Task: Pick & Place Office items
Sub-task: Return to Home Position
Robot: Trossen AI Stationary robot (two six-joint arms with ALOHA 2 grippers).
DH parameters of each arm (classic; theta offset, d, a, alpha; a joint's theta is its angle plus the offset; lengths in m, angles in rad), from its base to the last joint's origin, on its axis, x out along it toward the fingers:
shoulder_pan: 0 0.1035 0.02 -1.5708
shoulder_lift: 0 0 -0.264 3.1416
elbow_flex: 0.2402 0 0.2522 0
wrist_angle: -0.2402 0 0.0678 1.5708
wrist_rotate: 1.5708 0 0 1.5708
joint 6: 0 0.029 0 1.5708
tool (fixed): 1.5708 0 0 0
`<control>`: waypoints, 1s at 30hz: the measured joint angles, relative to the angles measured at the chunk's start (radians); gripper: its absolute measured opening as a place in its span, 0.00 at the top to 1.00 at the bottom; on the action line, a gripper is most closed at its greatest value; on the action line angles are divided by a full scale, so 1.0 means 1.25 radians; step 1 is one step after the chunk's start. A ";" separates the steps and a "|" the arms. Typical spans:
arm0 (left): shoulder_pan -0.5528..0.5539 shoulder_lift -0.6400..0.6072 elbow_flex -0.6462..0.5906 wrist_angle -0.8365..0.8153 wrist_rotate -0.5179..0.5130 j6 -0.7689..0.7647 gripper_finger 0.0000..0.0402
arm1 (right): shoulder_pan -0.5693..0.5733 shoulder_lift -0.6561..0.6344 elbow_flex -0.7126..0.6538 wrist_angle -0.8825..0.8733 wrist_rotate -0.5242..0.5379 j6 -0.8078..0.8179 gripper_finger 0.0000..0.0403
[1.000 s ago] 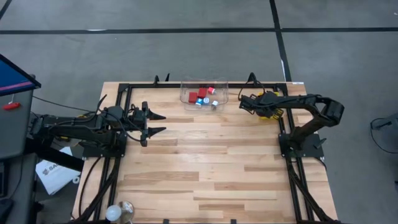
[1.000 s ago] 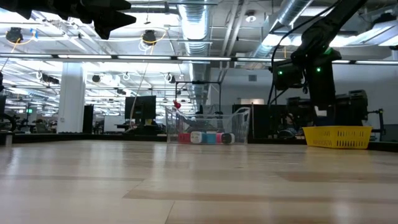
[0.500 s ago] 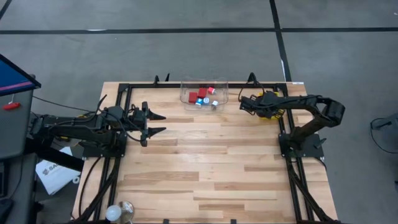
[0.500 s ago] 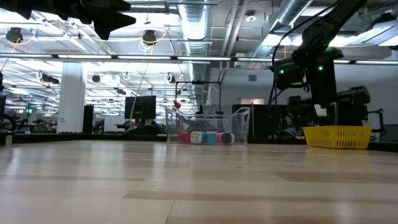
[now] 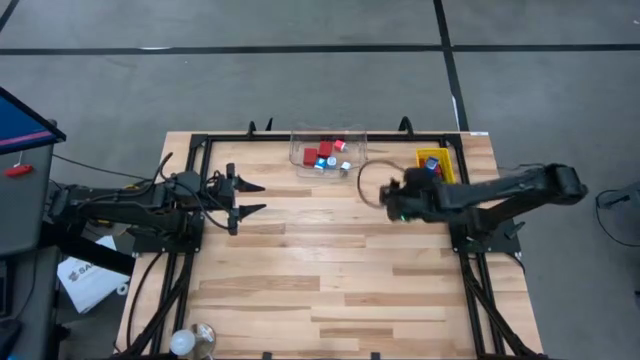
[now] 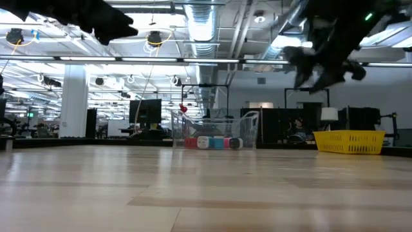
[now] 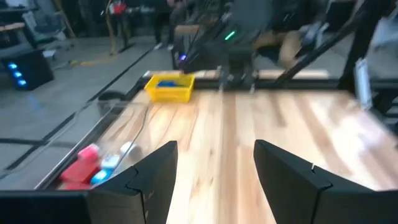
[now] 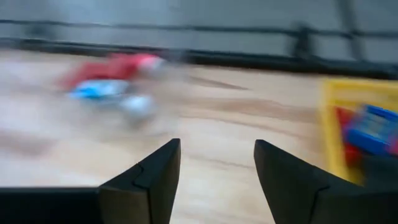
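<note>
Hovering over the bench toward 2 o'clock from its middle, the right claw is spread wide and empty. Farther out at 2 o'clock, the yellow bin holds a blue item, while red and blue office items lie in the clear tub at 12 o'clock. At 10 o'clock the left claw hangs likewise spread and empty.

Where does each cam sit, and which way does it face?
High: overhead, straight down on the table; left gripper and right gripper both show.
Low: table height, level across to the tub and bin; both grippers along the top.
Left wrist: faces across the table to the bin; own fingers at bottom.
Right wrist: faces tub and bin; own fingers at bottom.
Shared: all four show the bin.
</note>
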 joint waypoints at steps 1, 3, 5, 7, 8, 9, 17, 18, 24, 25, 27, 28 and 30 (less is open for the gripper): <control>0.000 -0.007 0.000 -0.019 -0.005 0.008 0.48 | 0.042 -0.011 0.000 0.026 0.015 -0.026 0.51; 0.000 -0.028 0.000 -0.046 -0.006 0.010 0.48 | 0.119 -0.033 0.000 0.061 0.058 -0.049 0.52; 0.000 -0.056 -0.001 -0.056 -0.006 0.011 0.48 | 0.186 -0.053 0.000 0.082 0.112 -0.051 0.53; 0.000 -0.093 -0.013 -0.051 0.002 0.011 0.48 | 0.243 -0.069 0.000 0.086 0.163 -0.050 0.53; 0.000 -0.117 -0.025 -0.046 0.010 0.014 0.48 | 0.267 -0.075 0.000 0.086 0.184 -0.046 0.54; 0.000 -0.142 -0.044 -0.036 0.016 0.015 0.48 | 0.289 -0.077 0.000 0.085 0.202 -0.040 0.54; 0.000 -0.357 -0.186 0.031 0.065 -0.043 0.48 | 0.380 -0.079 0.000 0.102 0.274 0.012 0.57; 0.000 -0.376 -0.198 0.022 0.072 -0.052 0.48 | 0.389 -0.079 0.000 0.111 0.282 0.007 0.58; 0.000 -0.448 -0.287 0.028 0.073 -0.091 0.48 | 0.446 -0.061 0.000 0.151 0.316 -0.030 0.60; 0.000 -0.458 -0.294 0.048 0.074 -0.090 0.48 | 0.454 -0.056 0.000 0.154 0.325 -0.029 0.61; 0.000 -0.471 -0.304 0.067 0.085 -0.091 0.48 | 0.464 -0.039 0.001 0.154 0.330 -0.026 0.61; 0.000 -0.476 -0.313 0.065 0.089 -0.096 0.48 | 0.469 -0.030 0.001 0.154 0.329 -0.026 0.61; 0.000 -0.482 -0.340 0.060 0.089 -0.108 0.48 | 0.478 -0.011 0.001 0.155 0.331 -0.024 0.61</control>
